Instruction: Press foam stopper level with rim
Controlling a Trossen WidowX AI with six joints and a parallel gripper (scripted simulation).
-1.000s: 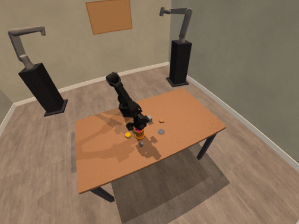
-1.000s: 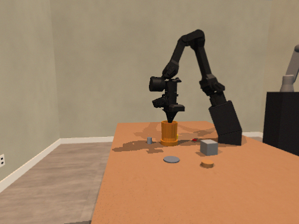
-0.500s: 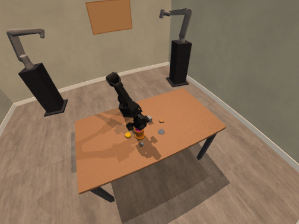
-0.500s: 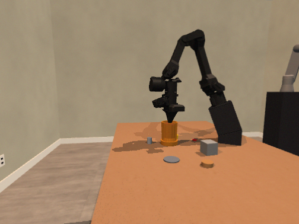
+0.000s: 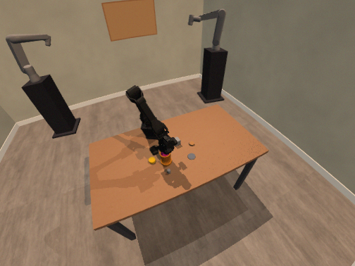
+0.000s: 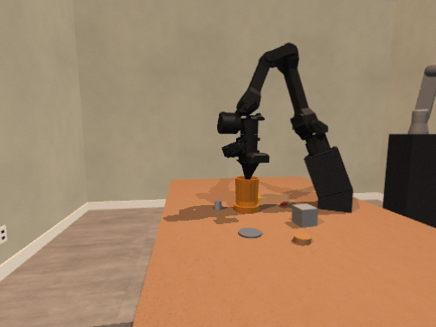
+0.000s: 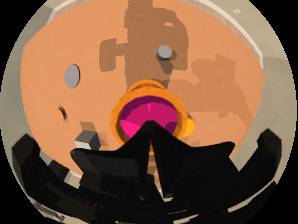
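The gripper (image 6: pixel 249 176), fully closed and holding nothing, bears its tip on the pink stopper (image 7: pixel 149 117) inside the upright jar (image 6: pixel 246 195). It should press straight down, modestly, never overdriving the foam.

Arm (image 6: pixel 298 95) arched over, wrist vertical, jaws shut (holding nothing).

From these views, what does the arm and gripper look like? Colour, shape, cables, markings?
The arm is matte black throughout, with blocky links on a slab-like black base. The gripper is black too, its fingers tapering to a point. No cables or markings are visible.
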